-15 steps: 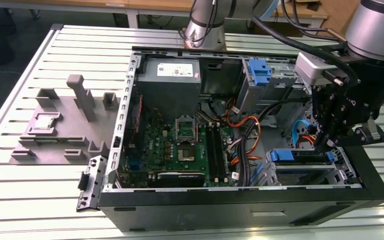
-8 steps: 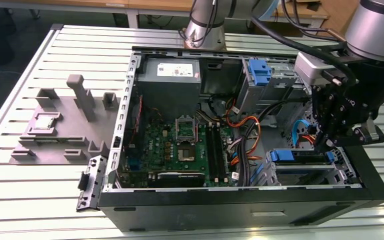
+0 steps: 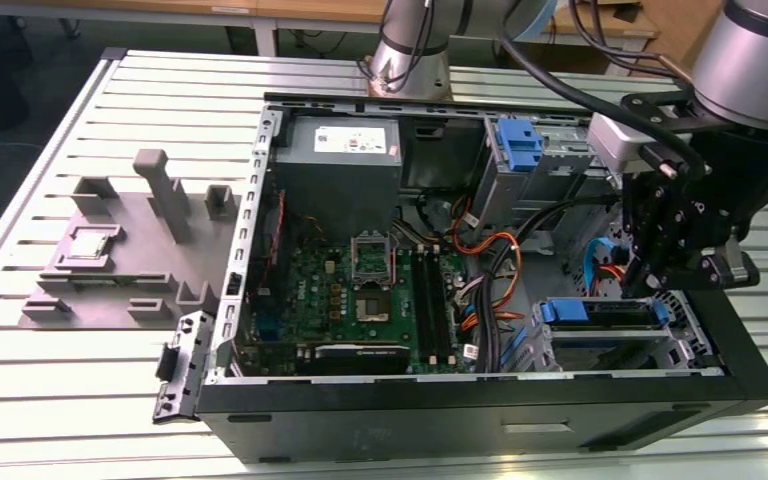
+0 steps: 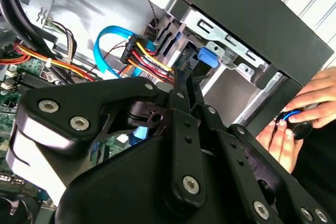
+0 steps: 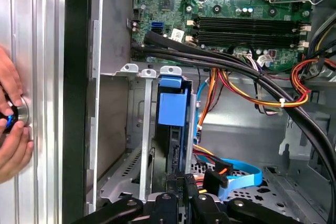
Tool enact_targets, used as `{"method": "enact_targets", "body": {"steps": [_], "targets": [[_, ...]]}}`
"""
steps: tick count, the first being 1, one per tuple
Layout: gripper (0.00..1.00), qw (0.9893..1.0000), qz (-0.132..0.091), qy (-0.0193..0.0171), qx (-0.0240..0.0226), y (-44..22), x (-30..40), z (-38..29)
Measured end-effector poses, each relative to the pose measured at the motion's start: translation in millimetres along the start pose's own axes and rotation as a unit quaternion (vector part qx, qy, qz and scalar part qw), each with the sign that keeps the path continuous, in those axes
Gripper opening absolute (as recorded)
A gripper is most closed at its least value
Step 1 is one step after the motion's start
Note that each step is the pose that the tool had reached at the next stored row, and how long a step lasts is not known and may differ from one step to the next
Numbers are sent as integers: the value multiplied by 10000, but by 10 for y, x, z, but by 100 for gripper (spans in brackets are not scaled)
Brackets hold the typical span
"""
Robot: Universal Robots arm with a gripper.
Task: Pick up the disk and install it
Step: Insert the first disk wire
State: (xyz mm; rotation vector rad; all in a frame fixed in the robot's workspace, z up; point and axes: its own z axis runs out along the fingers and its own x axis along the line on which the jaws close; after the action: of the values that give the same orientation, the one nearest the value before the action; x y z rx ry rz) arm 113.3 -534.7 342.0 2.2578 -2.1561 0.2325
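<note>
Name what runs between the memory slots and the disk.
Thick black cables cross between the memory slots and the disk, seen in the first wrist view.

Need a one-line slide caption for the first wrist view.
Gripper poised over the blue-railed disk seated in the computer case's drive cage, cables alongside, a person's hands outside the case.
</note>
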Motion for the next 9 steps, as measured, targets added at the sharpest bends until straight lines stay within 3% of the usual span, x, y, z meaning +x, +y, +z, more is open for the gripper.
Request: {"method": "enact_targets", "body": {"steps": [9], "targets": [[17,9999,141,9,-16,3,21,40]]}}
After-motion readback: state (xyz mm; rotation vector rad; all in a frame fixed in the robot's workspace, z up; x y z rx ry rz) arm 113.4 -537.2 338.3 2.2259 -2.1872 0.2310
